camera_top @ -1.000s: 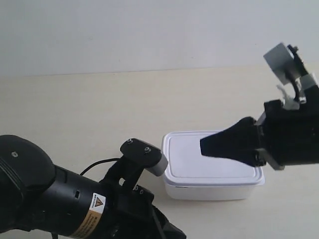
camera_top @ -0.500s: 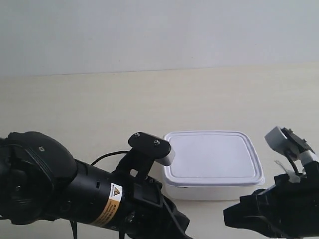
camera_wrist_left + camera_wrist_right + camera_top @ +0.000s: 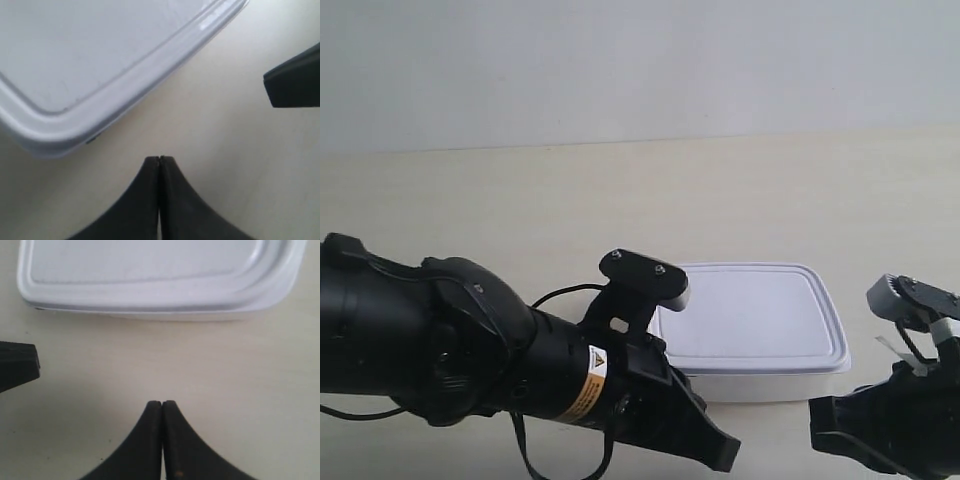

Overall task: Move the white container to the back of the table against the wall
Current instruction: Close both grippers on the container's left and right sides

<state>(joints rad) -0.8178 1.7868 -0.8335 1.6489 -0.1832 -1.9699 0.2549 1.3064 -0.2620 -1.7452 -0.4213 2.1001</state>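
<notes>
The white container sits lidded on the table, well short of the wall. My left gripper is shut and empty, low over the table just off a near corner of the container; in the exterior view it is the left arm's tip. My right gripper is also shut and empty, facing the container's long front side with a strip of bare table between. Its tip shows at the exterior view's lower right.
The two gripper tips are close together in front of the container: the right one shows in the left wrist view, the left one in the right wrist view. The bulky left arm fills the lower left.
The right arm has dropped from above the lid to table level in front of the container. The left arm has pushed forward and rightward along the container's front.
</notes>
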